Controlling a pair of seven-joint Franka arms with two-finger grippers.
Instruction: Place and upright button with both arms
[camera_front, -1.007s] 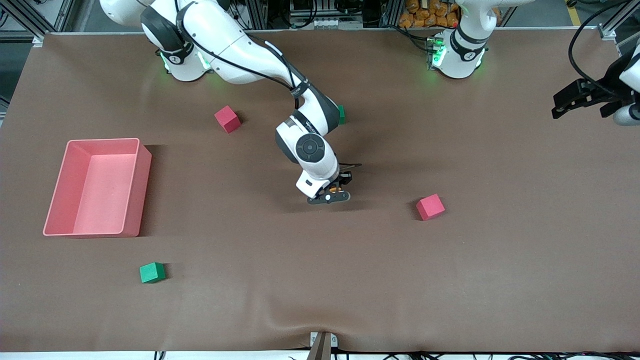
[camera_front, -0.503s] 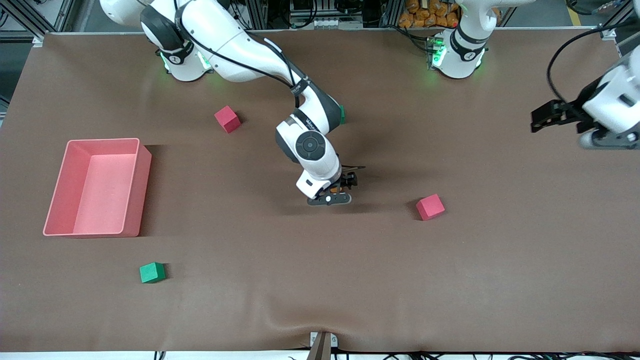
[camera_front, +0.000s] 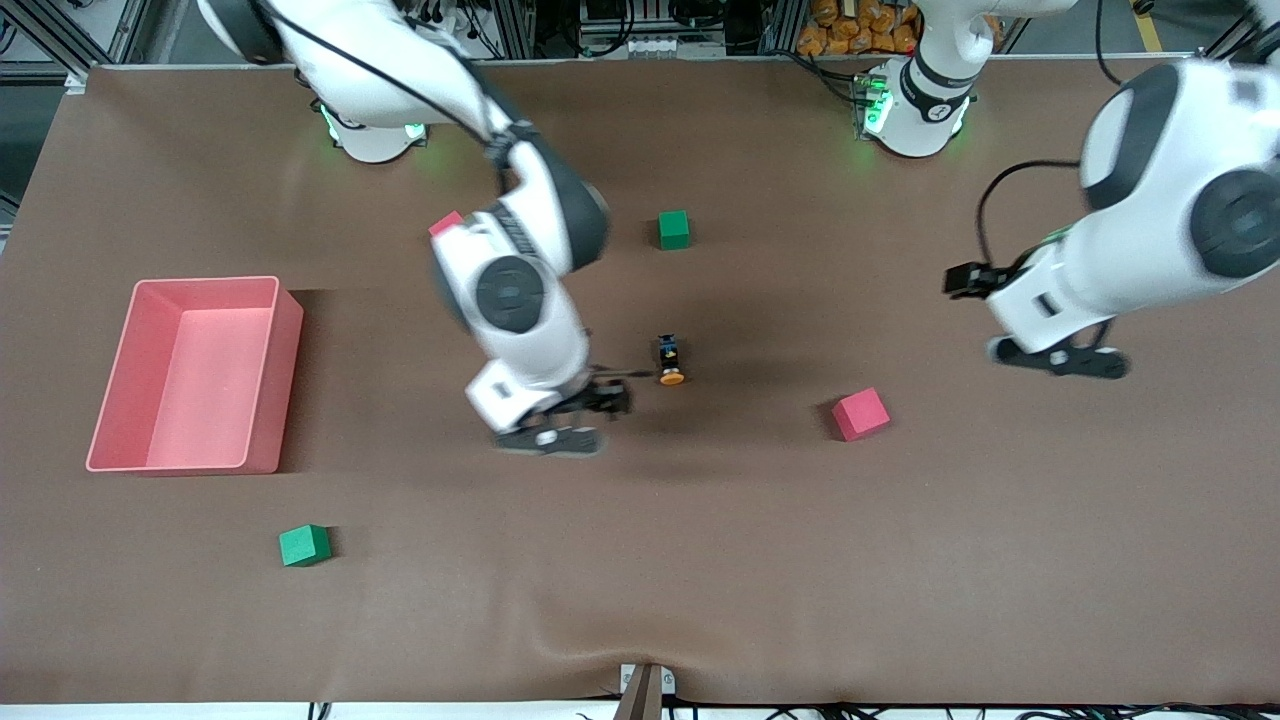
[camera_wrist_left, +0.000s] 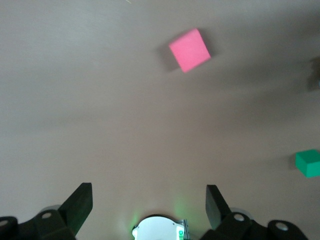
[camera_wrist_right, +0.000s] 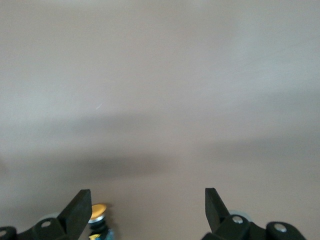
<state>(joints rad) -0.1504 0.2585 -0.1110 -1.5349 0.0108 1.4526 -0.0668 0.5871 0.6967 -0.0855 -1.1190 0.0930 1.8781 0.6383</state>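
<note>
The button (camera_front: 671, 361) lies on the brown table near its middle. It seems to be on its side, with its orange cap toward the front camera, and nothing touches it. My right gripper (camera_front: 560, 420) is open and empty over bare table beside the button, toward the right arm's end. In the right wrist view the button (camera_wrist_right: 98, 220) shows just inside one finger of the right gripper (camera_wrist_right: 145, 210). My left gripper (camera_front: 1052, 357) hangs open and empty over bare table toward the left arm's end. In the left wrist view the left gripper (camera_wrist_left: 147, 205) holds nothing.
A pink bin (camera_front: 205, 283) stands toward the right arm's end. One red cube (camera_front: 860, 414) (camera_wrist_left: 189, 50) lies between the button and the left gripper. A second red cube (camera_front: 446, 223) is partly hidden by the right arm. Green cubes (camera_front: 674, 229) (camera_front: 303, 545) lie farther and nearer.
The right gripper opened, let go of the button and drew away toward the right arm's end. The left arm swung in from the table's end toward the middle.
</note>
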